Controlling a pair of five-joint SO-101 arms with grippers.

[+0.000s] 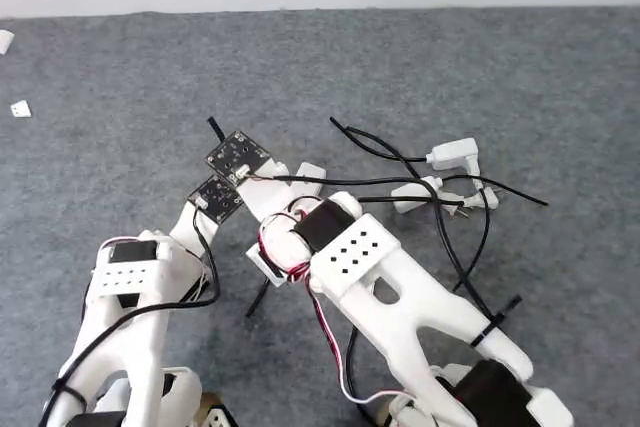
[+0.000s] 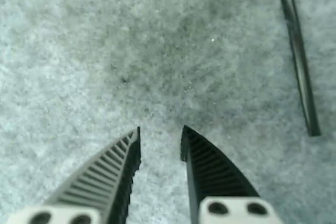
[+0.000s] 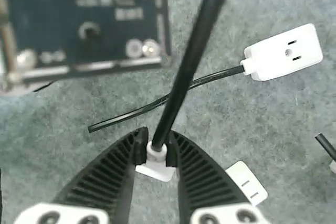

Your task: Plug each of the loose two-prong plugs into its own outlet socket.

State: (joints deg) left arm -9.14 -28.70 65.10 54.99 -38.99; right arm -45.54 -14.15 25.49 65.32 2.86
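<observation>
My right gripper (image 3: 157,132) is pinching a white plug (image 3: 156,170). Its jaws are nearly together on the plug's flanks, and the black cord (image 3: 194,61) rises straight out from between them. To seat it well, I judge I should keep this squeeze firm so the plug cannot twist. I should turn my wrist until the prongs face the slots squarely, then push in straight along the prongs and not at a slant. I cannot see the prongs from here, so I would check their angle before pressing. The stiff cord may drag the plug off line.

The white socket (image 3: 283,52) lies near the plug but apart from it, its slotted face up and a thin cable (image 3: 157,103) running from its end. A second white slotted piece (image 3: 245,182) lies just beside one jaw. A circuit board (image 3: 89,19) hangs beyond the cord.

My left gripper (image 2: 160,129) has its jaws a little apart with nothing between them, over bare grey mat (image 2: 105,35). A black lead (image 2: 296,51) lies off to one side.

In the high view, white socket blocks (image 1: 455,155) lie right of centre among the tangled cords.
</observation>
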